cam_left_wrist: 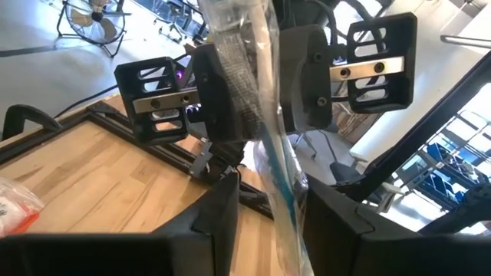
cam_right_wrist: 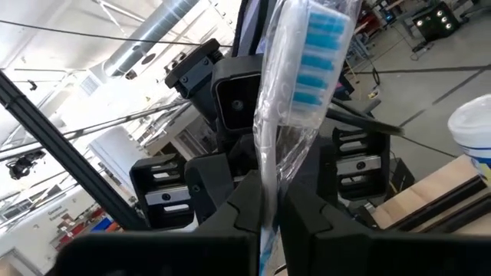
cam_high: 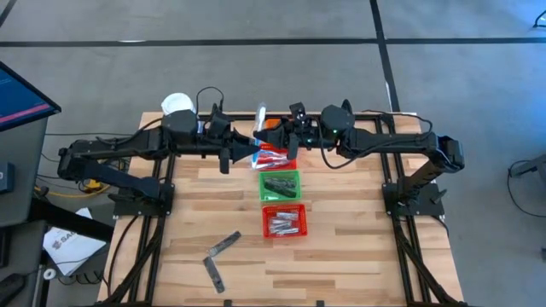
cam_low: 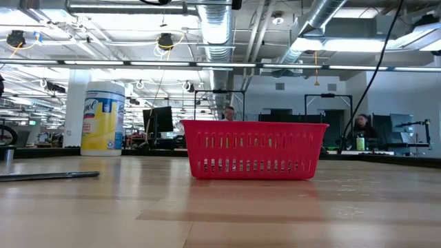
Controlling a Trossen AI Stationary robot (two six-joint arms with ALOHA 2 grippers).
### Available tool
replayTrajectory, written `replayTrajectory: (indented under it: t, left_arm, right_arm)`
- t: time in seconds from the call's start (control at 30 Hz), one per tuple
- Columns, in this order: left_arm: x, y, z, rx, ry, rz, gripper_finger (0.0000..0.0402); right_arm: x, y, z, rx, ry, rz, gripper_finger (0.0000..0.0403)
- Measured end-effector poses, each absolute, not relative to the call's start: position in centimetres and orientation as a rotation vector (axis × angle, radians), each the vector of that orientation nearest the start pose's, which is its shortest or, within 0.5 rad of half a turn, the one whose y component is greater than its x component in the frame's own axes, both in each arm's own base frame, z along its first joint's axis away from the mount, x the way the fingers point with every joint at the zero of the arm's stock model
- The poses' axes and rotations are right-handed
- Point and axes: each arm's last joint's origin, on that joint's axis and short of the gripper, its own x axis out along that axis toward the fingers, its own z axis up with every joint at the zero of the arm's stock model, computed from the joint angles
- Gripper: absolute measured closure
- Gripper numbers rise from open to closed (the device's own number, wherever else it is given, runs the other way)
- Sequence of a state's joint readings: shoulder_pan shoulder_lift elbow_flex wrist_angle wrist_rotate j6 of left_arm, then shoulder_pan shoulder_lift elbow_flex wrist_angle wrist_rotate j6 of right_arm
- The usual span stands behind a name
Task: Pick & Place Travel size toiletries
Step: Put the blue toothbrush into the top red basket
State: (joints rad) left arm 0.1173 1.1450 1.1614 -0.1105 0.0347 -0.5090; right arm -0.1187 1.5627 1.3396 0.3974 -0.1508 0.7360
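Blue-bristled white toothbrush in clear plastic wrap point(cam_right_wrist: 295, 100) sits pinched in our tightly closed right hand point(cam_right_wrist: 268, 207); our left hand point(cam_left_wrist: 265, 211) is half open around it. Slippery film could let it drop.

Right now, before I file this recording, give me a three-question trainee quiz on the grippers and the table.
1. Multiple choice: what is the right gripper shut on?
A) a wrapped toothbrush
B) a silvery tube
C) a mesh basket
2. True or false: in the high view, the green basket sits between the orange basket and the red basket.
3. Fill in: the two dark strips lie loose on the table, on the ___ arm's side.

Key: 1 A; 2 true; 3 left.
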Motion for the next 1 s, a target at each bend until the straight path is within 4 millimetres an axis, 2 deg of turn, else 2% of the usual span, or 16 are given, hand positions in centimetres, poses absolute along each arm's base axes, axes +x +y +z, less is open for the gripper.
replayTrajectory:
  t: [0.13,0.2,0.37,0.63,0.8,0.9,1.0]
  left_arm:
    - [25.0,2.8,39.9,-0.536,0.069,0.105,0.0280]
    - [25.0,2.8,39.9,-0.544,0.068,0.106,0.0294]
    - [25.0,2.7,39.9,-0.568,0.076,0.070,0.0380]
    - [24.7,2.6,40.0,-0.577,0.093,0.023,0.0394]
    - [24.2,2.3,40.2,-0.594,0.091,0.008,0.0394]
    - [23.5,2.2,40.8,-0.587,0.065,0.001,0.0394]
    - [22.7,2.2,41.3,-0.581,0.044,-0.002,0.0394]
  right_arm:
    - [36.3,-3.8,38.9,0.707,-0.157,0.090,0.0389]
    - [36.3,-3.9,38.9,0.708,-0.158,0.089,0.0389]
    - [36.3,-3.8,38.9,0.703,-0.151,0.102,0.0380]
    - [36.2,-3.8,38.9,0.745,-0.106,0.208,0.0251]
    - [36.0,-4.3,38.8,0.797,-0.030,0.336,0.0172]
    - [35.9,-4.8,38.6,0.829,0.020,0.392,0.0149]
    - [35.2,-5.1,38.4,0.838,0.096,0.359,0.0146]
